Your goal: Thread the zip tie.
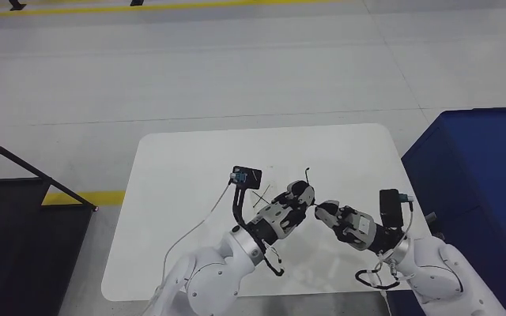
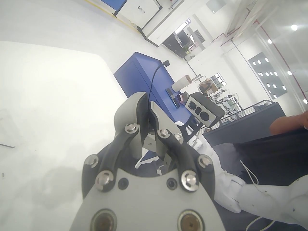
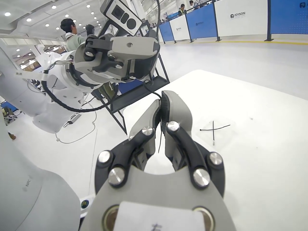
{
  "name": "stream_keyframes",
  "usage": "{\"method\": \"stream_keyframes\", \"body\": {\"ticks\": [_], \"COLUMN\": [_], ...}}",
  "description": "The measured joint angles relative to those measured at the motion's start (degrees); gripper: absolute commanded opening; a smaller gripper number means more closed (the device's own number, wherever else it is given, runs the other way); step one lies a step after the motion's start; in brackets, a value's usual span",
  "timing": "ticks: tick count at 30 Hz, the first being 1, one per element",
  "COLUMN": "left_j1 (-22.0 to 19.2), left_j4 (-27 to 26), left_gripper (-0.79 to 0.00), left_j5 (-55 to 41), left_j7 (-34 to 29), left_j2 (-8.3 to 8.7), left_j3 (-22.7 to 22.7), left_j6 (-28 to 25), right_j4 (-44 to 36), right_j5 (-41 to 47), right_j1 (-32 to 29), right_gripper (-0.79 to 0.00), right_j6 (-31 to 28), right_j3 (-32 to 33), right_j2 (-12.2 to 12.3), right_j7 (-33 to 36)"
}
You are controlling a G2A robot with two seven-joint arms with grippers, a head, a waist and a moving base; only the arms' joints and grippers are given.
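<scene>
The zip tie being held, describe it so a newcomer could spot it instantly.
Look over the middle of the white table. The zip tie is the thin black strip pinched in the left pincer, its tail running into the right pincer. Unlike the two crossed ties lying on the table, it is held in the air.

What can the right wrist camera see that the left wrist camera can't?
Right wrist view: the right gripper, jaws shut on the zip tie, and two more ties lying crossed on the table. Left wrist view: a blue cabinet beside the table. Both: the left gripper, jaws shut on that same zip tie, whose head end pokes out past them, and the table.
</scene>
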Motion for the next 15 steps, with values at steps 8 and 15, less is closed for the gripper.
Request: {"method": "stream_keyframes", "body": {"ticks": [8,15], "left_j1": [1.23,1.61], "left_j4": [-1.24,-1.92], "left_gripper": [-0.785,-0.785], "left_j5": [0.06,1.92], "left_j7": [1.52,2.80], "left_j2": [0.20,0.27], "left_j3": [-0.73,-0.92], "left_j6": [-1.71,-1.34], "right_j4": [-0.61,-0.97], "right_j5": [-4.06,-6.34], "right_j1": [-0.08,-0.15], "right_gripper": [-0.785,-0.785], "right_j6": [1.59,2.24], "right_j3": [-0.52,-0.66], "right_j2": [-0.44,-0.71], "right_j7": [-1.60,-2.45]}}
